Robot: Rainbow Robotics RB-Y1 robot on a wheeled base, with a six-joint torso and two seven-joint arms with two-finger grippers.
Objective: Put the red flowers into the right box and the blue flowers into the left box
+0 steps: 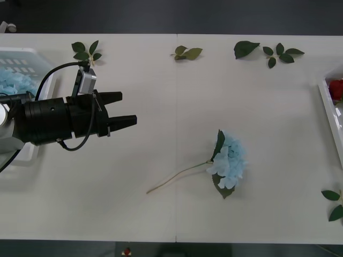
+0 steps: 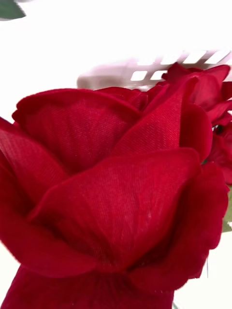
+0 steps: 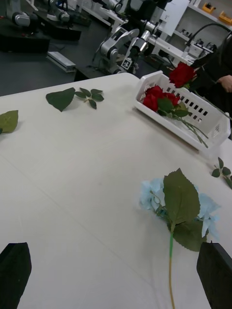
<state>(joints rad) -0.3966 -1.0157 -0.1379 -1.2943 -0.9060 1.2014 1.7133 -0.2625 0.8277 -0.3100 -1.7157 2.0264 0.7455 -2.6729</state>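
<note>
Hovering over the left of the white surface, the left end effector spreads its black fingers wide, holding nothing. One blue flower lies right of it, well apart; more blue flowers sit in the left box. Red flowers fill the right box. A red bloom sits close before the right wrist camera; the right end effector is closed.

No readable text, brand, number or sign anywhere. Only a small black-and-white square marker pattern on a grey robot arm in the room behind the table, up and to the left from the white slotted box in the left wrist view, carrying no letters or digits. A small pale sticker on that box's end wall, too small to read.
</note>
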